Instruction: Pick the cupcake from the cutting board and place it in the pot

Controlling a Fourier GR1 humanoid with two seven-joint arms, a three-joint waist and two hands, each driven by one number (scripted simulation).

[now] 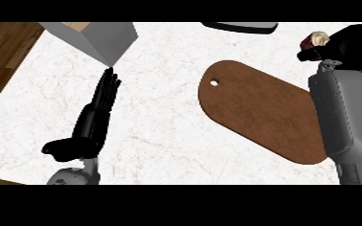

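Counter (163,139): white marble, wood floor at left edge.
Cutting board (265,117): brown, bare, lying diagonally.
Left hand (96,117): fingers straight, resting.
Right hand (339,43): curled around cupcake (316,40), lifted at right edge.
Pot (240,27): cut off at top.

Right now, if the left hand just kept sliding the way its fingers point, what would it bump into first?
Probably the grey box-like object at the counter's far left. The left hand lies open, fingers straight, their tips just short of the box's lower corner. Height is hard to judge from above.
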